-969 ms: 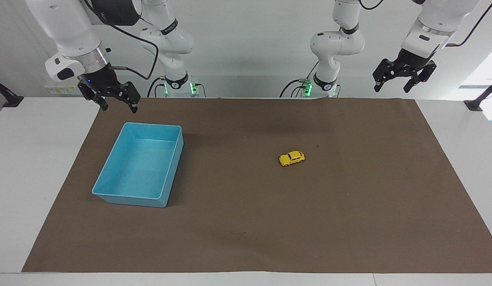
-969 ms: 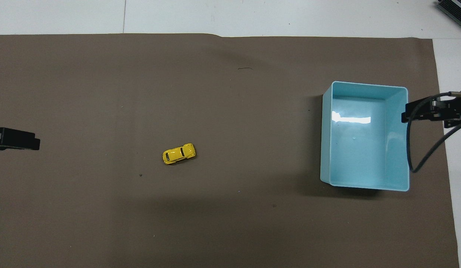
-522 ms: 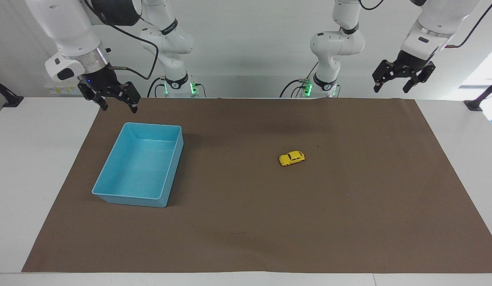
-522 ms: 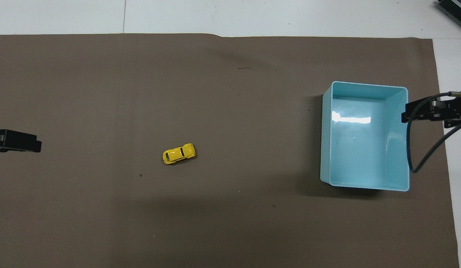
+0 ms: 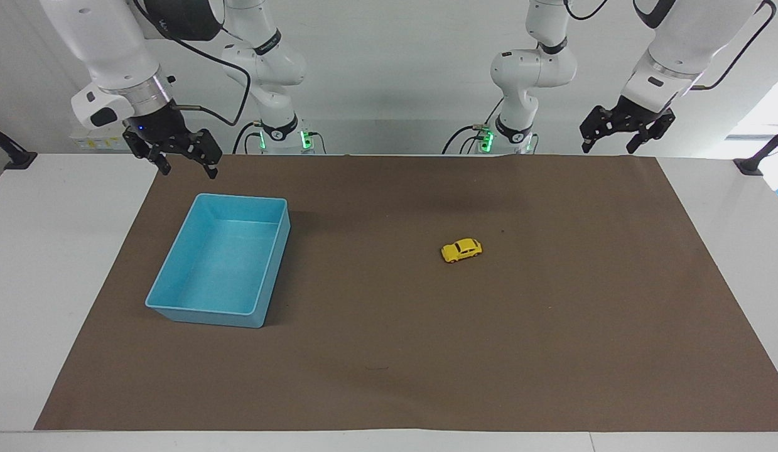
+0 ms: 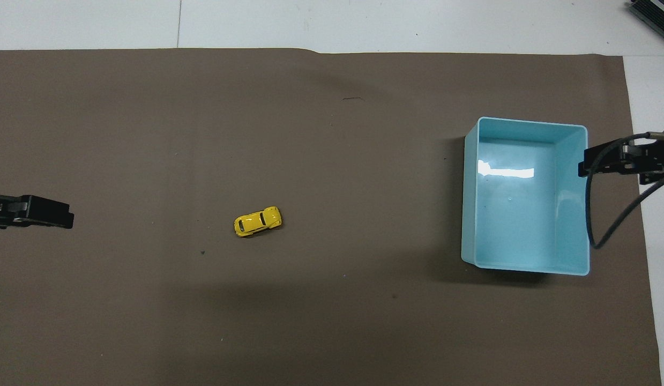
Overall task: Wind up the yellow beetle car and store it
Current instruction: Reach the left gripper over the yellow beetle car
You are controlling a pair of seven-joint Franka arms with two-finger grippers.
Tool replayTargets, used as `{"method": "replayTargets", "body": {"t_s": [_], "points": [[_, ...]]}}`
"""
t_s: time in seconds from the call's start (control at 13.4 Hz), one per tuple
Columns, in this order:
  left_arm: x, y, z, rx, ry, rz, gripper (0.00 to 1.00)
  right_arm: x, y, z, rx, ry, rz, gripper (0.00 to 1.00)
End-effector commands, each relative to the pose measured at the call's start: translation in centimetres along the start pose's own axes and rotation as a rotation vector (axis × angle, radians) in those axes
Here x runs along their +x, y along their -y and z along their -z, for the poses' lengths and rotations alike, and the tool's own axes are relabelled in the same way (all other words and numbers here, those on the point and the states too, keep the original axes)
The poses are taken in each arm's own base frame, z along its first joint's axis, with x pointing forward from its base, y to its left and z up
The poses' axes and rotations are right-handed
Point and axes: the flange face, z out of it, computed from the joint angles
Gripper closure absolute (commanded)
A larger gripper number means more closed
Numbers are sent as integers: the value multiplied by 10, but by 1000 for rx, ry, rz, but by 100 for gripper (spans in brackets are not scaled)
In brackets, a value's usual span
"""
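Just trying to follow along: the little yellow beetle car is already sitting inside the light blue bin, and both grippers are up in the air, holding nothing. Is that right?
Not quite. The facing view shows the yellow beetle car on the brown mat, apart from the light blue bin, which has nothing in it. The rest holds: the left gripper and right gripper are both raised and hold nothing.

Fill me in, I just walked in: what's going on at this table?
Nothing is held yet. The yellow beetle car sits alone on the brown mat; the blue bin stands empty toward the right arm's end. The left gripper and right gripper hang open in the air, neither touching the car.
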Motion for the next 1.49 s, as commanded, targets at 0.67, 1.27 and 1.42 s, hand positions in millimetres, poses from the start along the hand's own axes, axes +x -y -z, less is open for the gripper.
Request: {"method": "replayTargets", "body": {"t_s": [0.67, 1.27, 1.42], "points": [[-4, 11, 5, -23, -61, 1004, 0, -4, -2, 5, 5, 1, 20, 0], [18, 10, -30, -73, -84, 1307, 0, -4, -2, 5, 5, -1, 20, 0], [21, 11, -32, -95, -98, 1426, 0, -4, -2, 5, 5, 1, 20, 0]]}}
